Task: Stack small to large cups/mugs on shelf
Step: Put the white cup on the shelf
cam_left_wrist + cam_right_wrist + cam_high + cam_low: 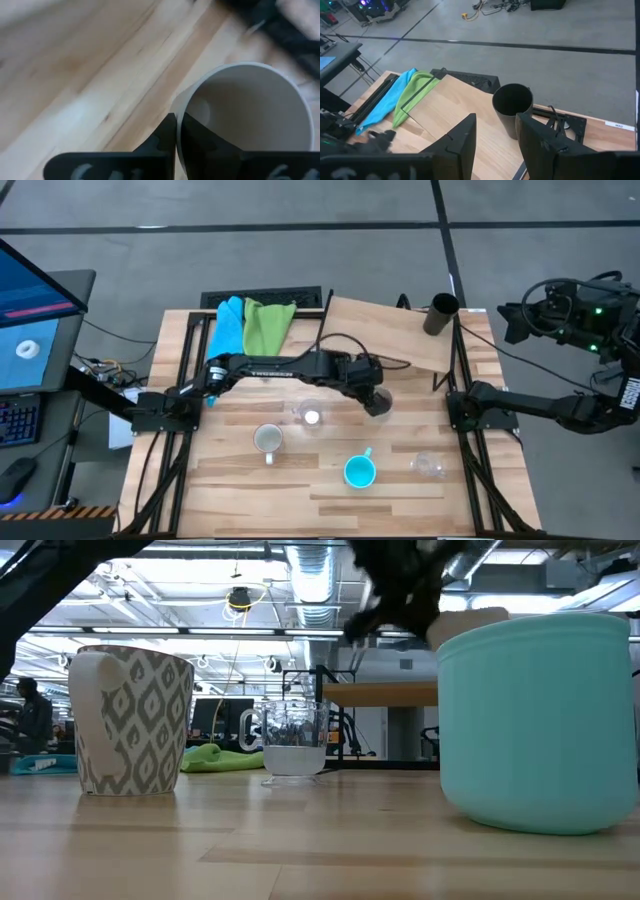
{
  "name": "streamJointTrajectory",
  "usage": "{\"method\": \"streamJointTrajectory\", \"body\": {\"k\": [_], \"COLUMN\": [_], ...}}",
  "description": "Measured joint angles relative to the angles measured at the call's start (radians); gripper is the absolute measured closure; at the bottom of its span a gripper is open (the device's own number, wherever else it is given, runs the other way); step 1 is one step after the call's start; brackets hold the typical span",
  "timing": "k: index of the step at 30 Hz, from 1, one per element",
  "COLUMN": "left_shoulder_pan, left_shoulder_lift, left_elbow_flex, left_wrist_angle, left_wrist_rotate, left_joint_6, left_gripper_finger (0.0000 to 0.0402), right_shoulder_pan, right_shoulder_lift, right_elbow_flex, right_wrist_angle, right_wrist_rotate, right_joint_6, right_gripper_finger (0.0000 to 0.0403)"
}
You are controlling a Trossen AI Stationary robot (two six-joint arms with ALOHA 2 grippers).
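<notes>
My left gripper (378, 402) reaches over the middle of the table and is shut on the beige tumbler (250, 110), which also shows high in the low view (472, 622). My right gripper (508, 320) waits open beyond the table's right far corner, facing the tall black cup (512, 107). That cup stands on its base on the right end of the light-wood shelf (385, 330). On the table stand the white patterned handled mug (267, 440), a clear cup (310, 416), the cyan mug (360, 471) and a second clear cup (429, 465). My left gripper holds the tumbler by its rim (176, 107), one finger inside the cup (200, 142) and one outside (162, 137). The fingers come from above, slanting down. In the low view the tumbler hangs above shelf height, clear of the table.
A green cloth (268, 323) and a blue cloth (230, 325) lie at the table's far left, beside the shelf. A vent grille (262, 299) sits behind them. A monitor (35, 320) stands off the table's left side.
</notes>
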Motion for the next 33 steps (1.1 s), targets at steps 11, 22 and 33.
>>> {"method": "streamJointTrajectory", "body": {"k": [11, 22, 33], "left_shoulder_pan": [-0.129, -0.263, -0.273], "left_shoulder_lift": [-0.178, -0.192, -0.191], "left_elbow_flex": [0.03, 0.03, 0.024], "left_wrist_angle": [0.059, -0.098, -0.111], "left_wrist_rotate": [-0.443, -1.158, -1.301], "left_joint_6": [0.171, 0.312, 0.404], "left_gripper_finger": [0.0401, 0.0401, 0.0401], "right_shoulder_pan": [0.0, 0.0, 0.0], "right_shoulder_lift": [0.0, 0.0, 0.0], "right_elbow_flex": [0.0, 0.0, 0.0], "right_wrist_angle": [0.0, 0.0, 0.001], "right_wrist_rotate": [0.0, -0.001, -0.001], "right_joint_6": [-0.008, 0.025, 0.053], "right_gripper_finger": [0.0244, 0.0244, 0.0244]}}
